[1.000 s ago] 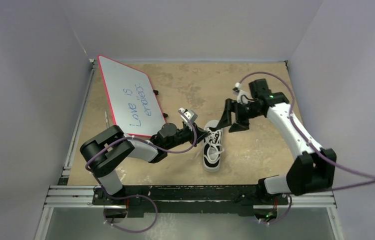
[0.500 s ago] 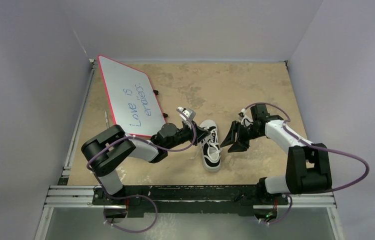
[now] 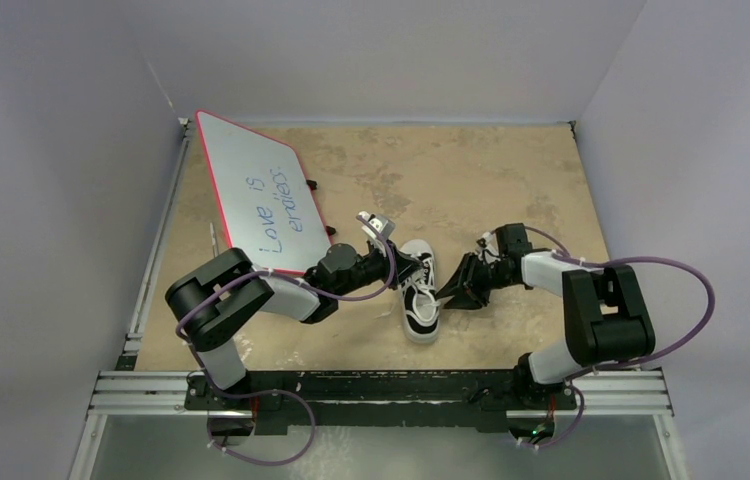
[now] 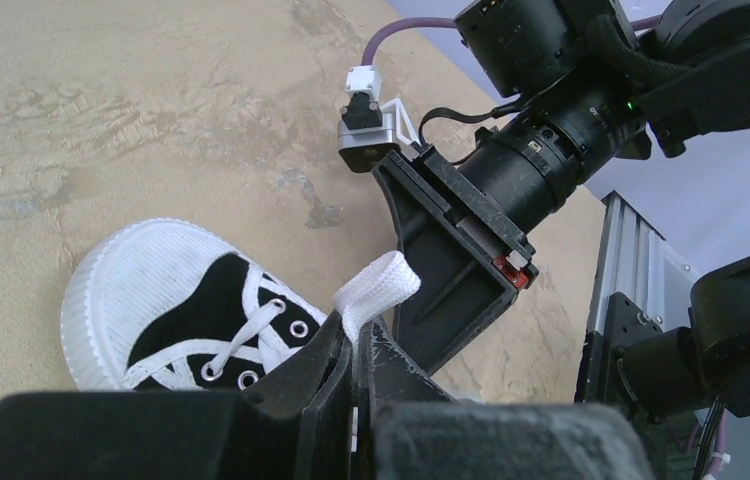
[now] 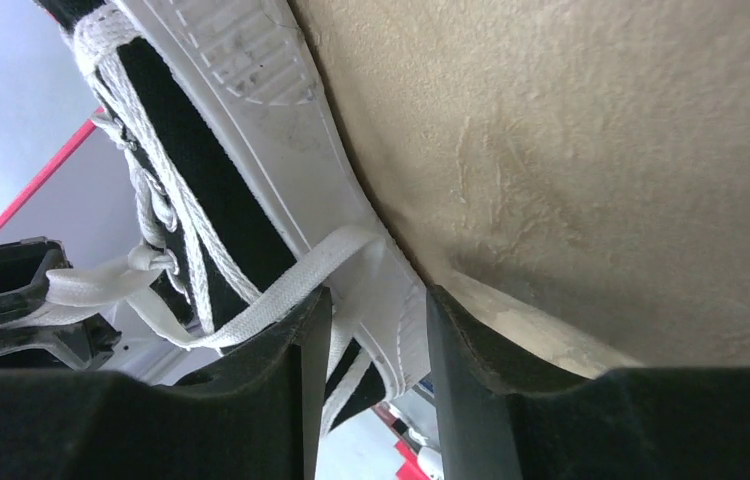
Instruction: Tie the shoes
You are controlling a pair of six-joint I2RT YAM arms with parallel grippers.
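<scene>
Centrally placed sneaker [image 3: 422, 300]: it is found just below the middle of the top view, lying on the tan table [image 3: 471, 180] with its length running up and down the frame, between the two arms.
Sneaker look: black canvas crossed by white stripes, a ribbed white toe cap, a white rubber sole and small metal eyelets are seen. Flat white laces [image 5: 281, 287] are threaded through the front.
Left gripper [image 4: 354, 345]: the jaws are pressed together at the lower middle of the left wrist view. A folded white lace end [image 4: 377, 288] is pinched between them and sticks up past the tips.
Right gripper [image 5: 376, 300]: the jaws are held partly apart beside the sole. A lace strand and the sole's rim are seen in the gap, and whether either pad touches them cannot be told.
Hidden: in the left wrist view the rear of the sneaker is covered by the left gripper. In the right wrist view only the sole edge and one side are shown, cut off at the upper left. In the top view the lace paths are too small to follow.
Writing: on the red-edged whiteboard [image 3: 261, 190], at the upper left of the top view, "Love is" can be read. The word beneath is hard to make out.
</scene>
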